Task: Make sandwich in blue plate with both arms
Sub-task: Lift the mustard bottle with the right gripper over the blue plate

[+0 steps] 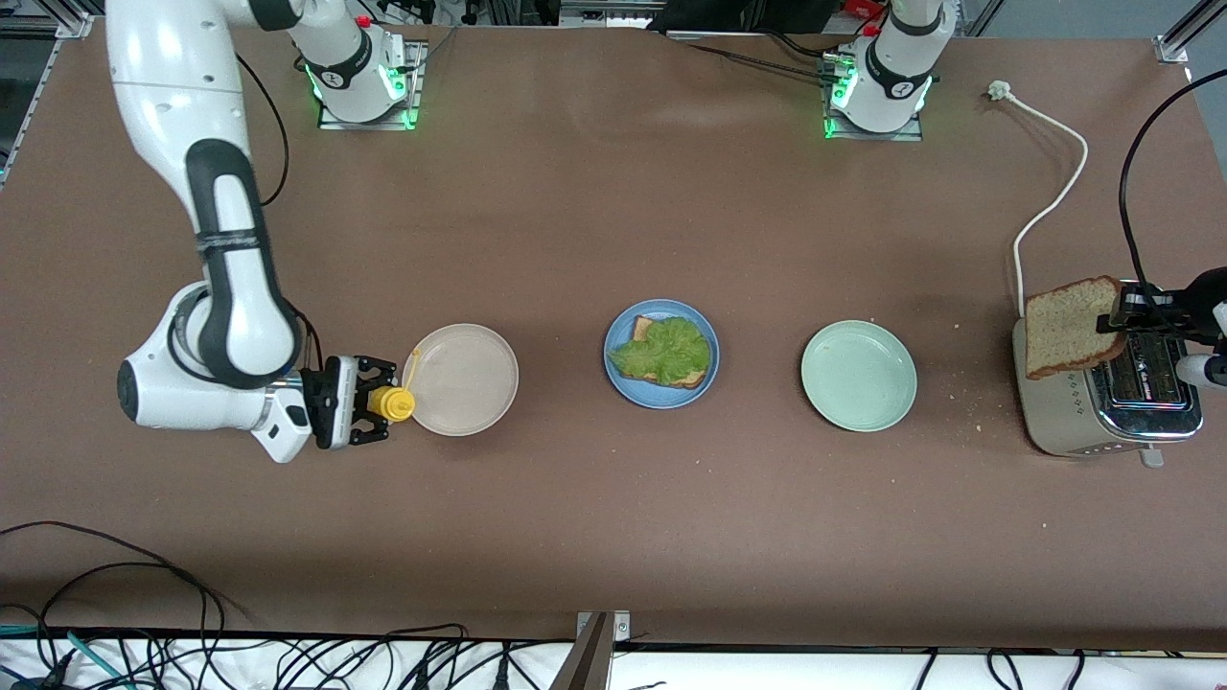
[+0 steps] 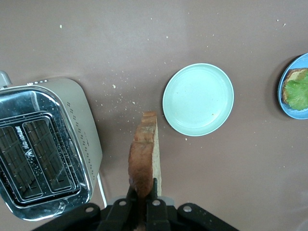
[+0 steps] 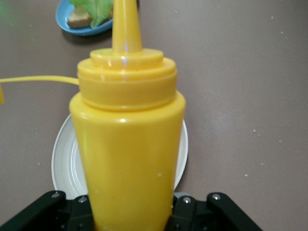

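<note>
We see the left arm's black two-fingered gripper (image 1: 1117, 321) clamped tight on the edge of a square slice of brown wholemeal bread (image 1: 1072, 327), holding it upright over the shiny steel two-slot toaster (image 1: 1112, 398) at the left arm's end of the table; in the left wrist view the slice (image 2: 144, 163) stands on edge between the closed-in fingers (image 2: 156, 199). The right arm's black gripper (image 1: 372, 406) has its fingers pressed against a yellow plastic squeeze bottle (image 1: 394, 403) with a pointed nozzle, carried at the rim of the round beige-white plate (image 1: 461, 379); the bottle (image 3: 127, 149) fills the right wrist view.

Taking the round, shallow medium-blue plate (image 1: 661, 354) as the clock's centre in the front view, the beige-white plate lies at 9 o'clock and the round pale green plate (image 1: 859, 376) at 3 o'clock. On the blue plate rests a second bread slice (image 1: 679, 377), mostly covered by a ruffled green lettuce leaf (image 1: 663, 351).

We count three plates, two bread slices, one lettuce leaf, one bottle, one toaster, and one white power cord (image 1: 1050, 206) trailing toward 2 o'clock.
</note>
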`<move>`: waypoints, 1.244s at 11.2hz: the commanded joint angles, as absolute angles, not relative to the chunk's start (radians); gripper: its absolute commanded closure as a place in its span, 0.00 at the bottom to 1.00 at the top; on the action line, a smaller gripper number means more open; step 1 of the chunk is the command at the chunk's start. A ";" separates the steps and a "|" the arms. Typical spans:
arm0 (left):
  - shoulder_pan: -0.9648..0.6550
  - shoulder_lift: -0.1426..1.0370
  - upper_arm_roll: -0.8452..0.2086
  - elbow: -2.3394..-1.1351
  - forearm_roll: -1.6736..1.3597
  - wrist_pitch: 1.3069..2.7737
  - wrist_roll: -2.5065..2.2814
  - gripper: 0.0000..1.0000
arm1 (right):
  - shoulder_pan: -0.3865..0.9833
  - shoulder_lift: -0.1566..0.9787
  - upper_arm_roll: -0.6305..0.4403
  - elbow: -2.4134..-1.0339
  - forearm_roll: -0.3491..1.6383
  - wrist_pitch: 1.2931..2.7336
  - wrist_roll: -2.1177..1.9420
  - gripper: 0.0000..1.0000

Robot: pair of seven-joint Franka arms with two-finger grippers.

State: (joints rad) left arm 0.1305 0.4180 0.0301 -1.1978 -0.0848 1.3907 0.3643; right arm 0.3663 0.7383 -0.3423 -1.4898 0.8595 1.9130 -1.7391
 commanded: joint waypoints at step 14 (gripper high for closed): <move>0.144 0.411 0.040 -1.218 -0.101 1.324 0.333 1.00 | 1.268 0.928 -0.859 -1.239 0.358 1.626 -0.777 1.00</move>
State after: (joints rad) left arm 0.1397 0.4188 0.0391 -1.2065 -0.0848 1.3339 0.3329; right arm 1.1812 0.8531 -0.8136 -1.2842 0.4153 1.6617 -0.8644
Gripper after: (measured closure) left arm 0.916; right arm 0.855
